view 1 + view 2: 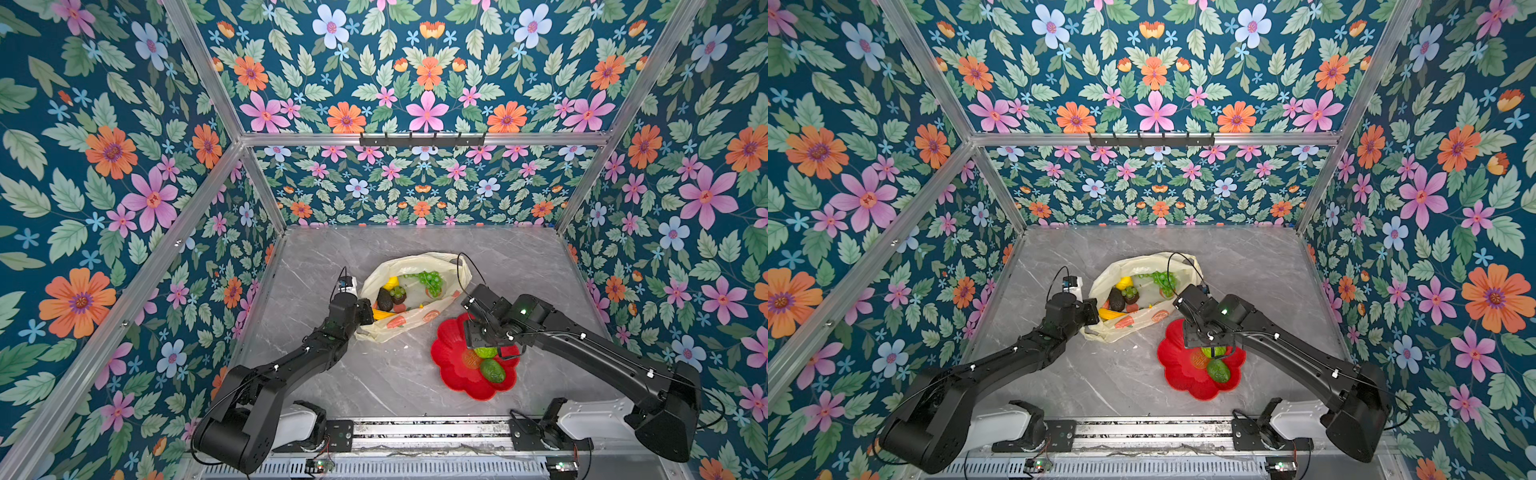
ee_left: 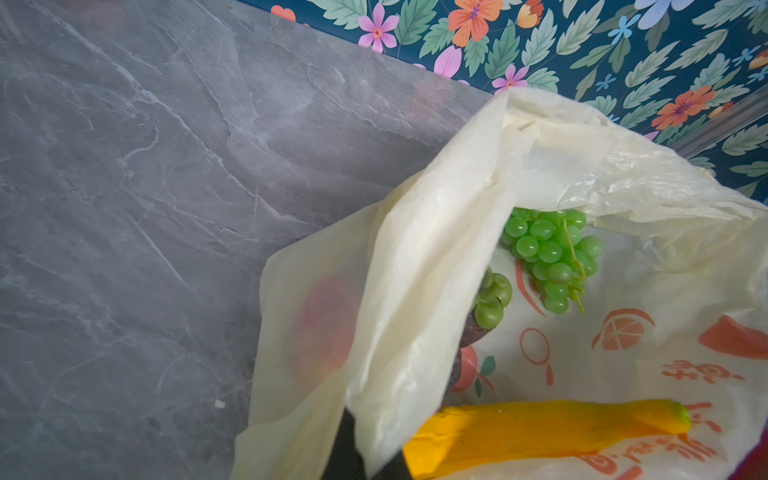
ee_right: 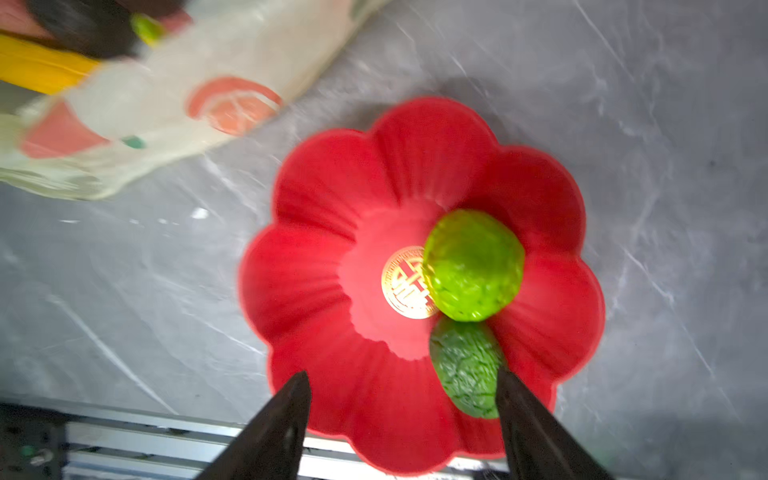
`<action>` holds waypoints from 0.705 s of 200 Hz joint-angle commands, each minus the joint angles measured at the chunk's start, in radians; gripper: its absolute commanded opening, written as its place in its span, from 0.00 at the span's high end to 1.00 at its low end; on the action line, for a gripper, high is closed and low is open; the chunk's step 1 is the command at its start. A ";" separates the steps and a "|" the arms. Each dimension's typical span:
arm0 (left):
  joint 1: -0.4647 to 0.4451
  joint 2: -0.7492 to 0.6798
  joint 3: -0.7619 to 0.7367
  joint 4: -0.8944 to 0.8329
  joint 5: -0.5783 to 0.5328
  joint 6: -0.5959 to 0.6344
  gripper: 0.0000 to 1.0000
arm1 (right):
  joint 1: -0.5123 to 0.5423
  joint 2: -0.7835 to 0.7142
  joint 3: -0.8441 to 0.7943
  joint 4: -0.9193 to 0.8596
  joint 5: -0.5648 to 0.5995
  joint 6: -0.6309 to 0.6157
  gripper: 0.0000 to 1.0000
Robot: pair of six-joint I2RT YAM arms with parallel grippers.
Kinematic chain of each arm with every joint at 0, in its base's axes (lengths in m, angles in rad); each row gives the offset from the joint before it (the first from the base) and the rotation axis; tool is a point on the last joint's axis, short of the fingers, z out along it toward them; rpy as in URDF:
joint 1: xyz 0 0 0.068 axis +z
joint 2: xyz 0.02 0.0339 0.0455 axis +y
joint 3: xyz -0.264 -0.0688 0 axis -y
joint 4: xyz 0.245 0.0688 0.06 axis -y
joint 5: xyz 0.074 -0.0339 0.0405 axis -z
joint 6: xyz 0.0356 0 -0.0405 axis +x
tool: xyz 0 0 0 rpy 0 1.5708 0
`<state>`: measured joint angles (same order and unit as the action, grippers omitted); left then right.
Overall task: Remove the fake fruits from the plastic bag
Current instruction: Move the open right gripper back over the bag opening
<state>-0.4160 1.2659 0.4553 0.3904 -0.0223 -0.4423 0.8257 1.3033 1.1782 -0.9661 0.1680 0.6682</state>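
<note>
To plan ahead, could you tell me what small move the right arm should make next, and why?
Probably swing the right tool over to the bag: it hangs open and empty over the plate, where two green fruits lie, while the left tool pinches the bag's edge, and grapes and a banana lie inside.

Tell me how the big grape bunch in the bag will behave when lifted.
The grape bunch looks like glossy beads on a thin stem, so it probably sags rather than lifts stiffly. Smooth round grapes may slip from a pinch. Lying on the thin plastic bag, it could drag film along.
</note>
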 commanded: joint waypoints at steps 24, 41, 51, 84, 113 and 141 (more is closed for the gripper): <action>0.001 -0.008 0.010 -0.006 -0.008 0.007 1.00 | 0.001 0.149 0.132 0.293 -0.063 -0.088 0.31; 0.001 -0.017 0.007 -0.008 -0.016 0.007 1.00 | 0.001 0.244 0.203 0.348 -0.117 -0.108 0.34; 0.001 -0.020 0.004 -0.008 -0.016 0.007 1.00 | 0.001 0.298 0.238 0.375 -0.142 -0.118 0.35; 0.002 -0.024 0.004 -0.007 -0.013 0.004 1.00 | 0.000 0.506 0.402 0.404 -0.180 -0.155 0.38; 0.001 -0.034 0.000 -0.006 -0.023 0.001 1.00 | -0.001 0.670 0.551 0.403 -0.159 -0.209 0.40; 0.001 -0.040 -0.003 -0.004 -0.022 -0.001 1.00 | -0.007 0.807 0.678 0.384 -0.143 -0.248 0.39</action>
<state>-0.4160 1.2304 0.4549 0.3878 -0.0319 -0.4427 0.8234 2.0327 1.7836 -0.5812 0.0078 0.4767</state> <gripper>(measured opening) 0.049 0.601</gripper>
